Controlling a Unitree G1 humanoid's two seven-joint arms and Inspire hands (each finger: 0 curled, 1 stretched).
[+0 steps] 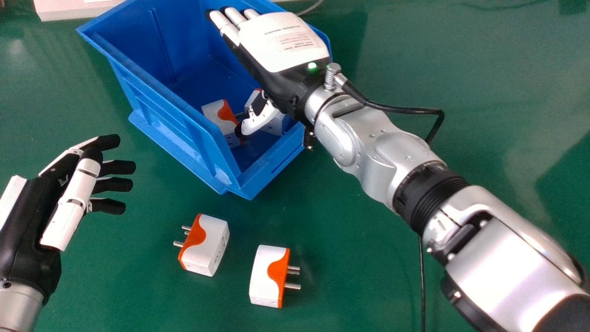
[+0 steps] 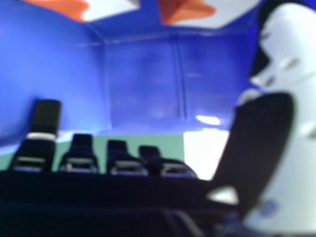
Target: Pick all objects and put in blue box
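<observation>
While two white plug adapters with orange faces, one (image 1: 216,110) beside the other (image 1: 275,124), lie inside the open blue plastic box (image 1: 154,108), two more of the same kind rest on the green tabletop (image 1: 359,276) outside it. Of these, the left one (image 1: 209,244) points its metal prongs leftward in the head view, the right one (image 1: 265,276) rightward, with a gap between them. Over the box is the right hand (image 1: 281,41), fingers extended and thumb apart from them, clasping nothing. The left hand (image 1: 27,230), its fingers loosely spread, is left of the outside adapters. A black cable (image 1: 401,109) arches beside the right forearm.
</observation>
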